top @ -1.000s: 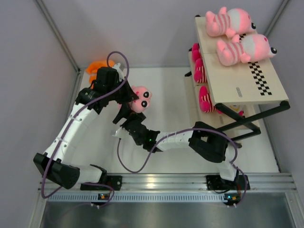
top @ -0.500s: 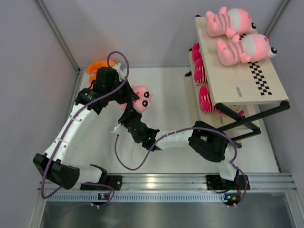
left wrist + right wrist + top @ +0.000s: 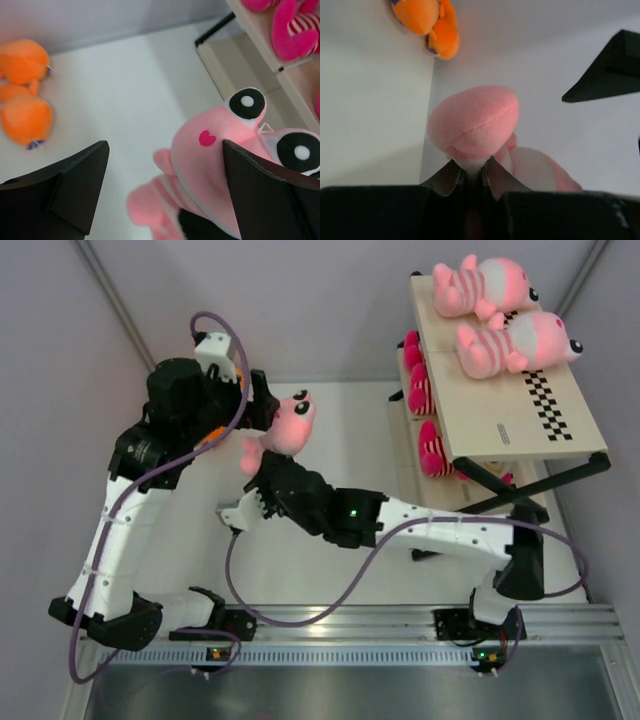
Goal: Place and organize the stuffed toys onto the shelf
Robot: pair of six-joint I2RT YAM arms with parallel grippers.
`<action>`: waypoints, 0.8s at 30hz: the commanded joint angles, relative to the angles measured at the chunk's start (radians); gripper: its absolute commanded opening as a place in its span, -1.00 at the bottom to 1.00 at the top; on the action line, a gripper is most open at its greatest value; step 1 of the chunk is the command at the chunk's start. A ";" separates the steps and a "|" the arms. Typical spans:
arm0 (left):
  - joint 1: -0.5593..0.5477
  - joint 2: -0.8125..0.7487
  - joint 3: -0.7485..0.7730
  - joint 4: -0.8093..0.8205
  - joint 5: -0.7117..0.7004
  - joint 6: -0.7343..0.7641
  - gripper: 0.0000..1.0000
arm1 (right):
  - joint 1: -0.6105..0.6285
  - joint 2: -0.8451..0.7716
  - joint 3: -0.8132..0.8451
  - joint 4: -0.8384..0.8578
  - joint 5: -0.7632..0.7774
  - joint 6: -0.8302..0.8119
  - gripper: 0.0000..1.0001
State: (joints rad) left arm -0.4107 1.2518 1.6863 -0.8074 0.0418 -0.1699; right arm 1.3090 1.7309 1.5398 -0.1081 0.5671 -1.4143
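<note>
Pale-pink stuffed toy (image 3: 293, 423) hangs in the air, left of the shelf (image 3: 480, 410); your right gripper (image 3: 469, 172) pinches one limb, your left gripper (image 3: 164, 165) gapes wide near its head. Transfer step: next, swing it right toward free shelf space.

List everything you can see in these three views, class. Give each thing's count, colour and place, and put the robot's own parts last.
shelved striped toys: two, pale pink, lying on the shelf's top board
held striped toy: one, pale pink, lifted above the table between the arms
hot-pink toys: three showing, on the lower tier, partly hidden by the top board
orange toys: count unclear, orange, far left corner of the table
shelf: one, light wood on a black frame, right side
checkered strip: one, black and white, on the top board
table: one, white
left end effector: one, black, open, beside the held toy
right end effector: one, black, shut on the held toy
</note>
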 commanded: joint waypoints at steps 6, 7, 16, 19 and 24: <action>0.035 0.003 0.334 -0.033 -0.284 0.153 0.97 | 0.013 -0.267 0.290 -0.499 -0.366 0.419 -1.00; 0.036 0.005 0.366 -0.033 -0.299 0.155 0.98 | 0.013 -0.275 0.337 -0.521 -0.381 0.429 -1.00; 0.053 -0.017 0.308 -0.032 -0.266 0.155 0.98 | 0.013 -0.418 0.500 -0.682 -0.365 0.453 -1.00; 0.055 -0.022 0.285 -0.030 -0.252 0.152 0.97 | 0.013 -0.482 0.506 -0.754 -0.371 0.387 -0.82; 0.056 -0.026 0.263 -0.030 -0.238 0.145 0.98 | 0.013 -0.530 0.551 -0.838 -0.192 0.338 -0.71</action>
State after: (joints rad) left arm -0.3607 1.2400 1.9549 -0.8478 -0.2157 -0.0269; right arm 1.3212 1.2327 2.0472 -0.8764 0.2466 -1.0286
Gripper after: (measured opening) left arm 0.987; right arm 0.160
